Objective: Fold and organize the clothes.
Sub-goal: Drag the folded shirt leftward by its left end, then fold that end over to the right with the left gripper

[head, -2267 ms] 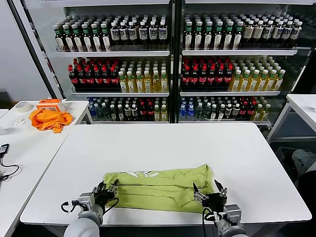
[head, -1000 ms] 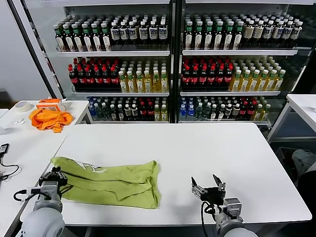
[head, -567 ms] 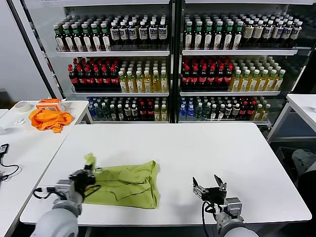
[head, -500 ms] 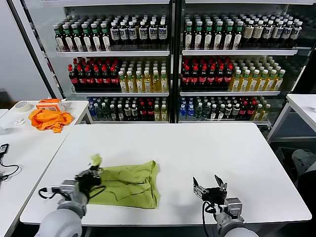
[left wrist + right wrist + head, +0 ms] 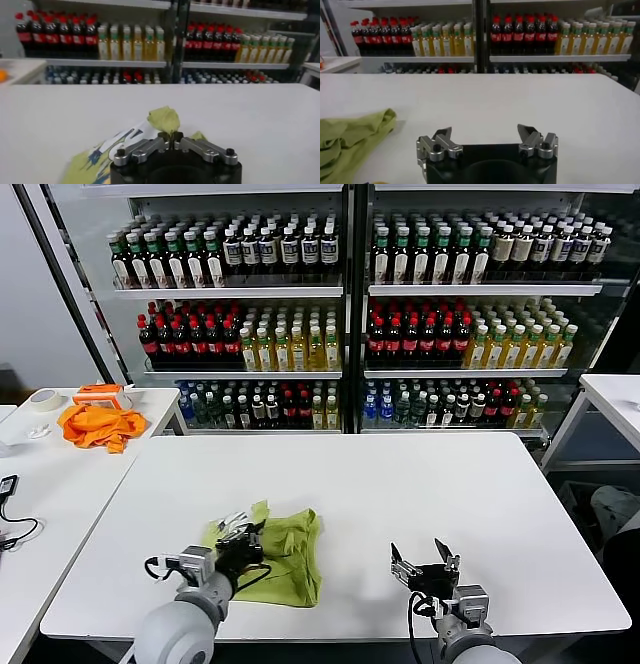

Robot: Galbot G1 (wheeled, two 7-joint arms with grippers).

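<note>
Cotton pinched: my left gripper [image 5: 173, 141] is clenched on a T-shirt [image 5: 285, 554] edge, lifted over the heap at table [image 5: 420, 484] front-left | right gripper [image 5: 486, 138] spread, idle, apart | limp, light; I'd take hems or corners.

The white table [image 5: 400, 484] carries a light yellow-green T-shirt [image 5: 285, 554], bunched into a rumpled heap near its front edge, left of the middle, with part of its white lettering print turned up at the heap's left side. A second white table [image 5: 60, 474] stands to the left. On its far end lie a crumpled bright orange cloth [image 5: 98, 425] and a roll of tape [image 5: 45, 399].
</note>
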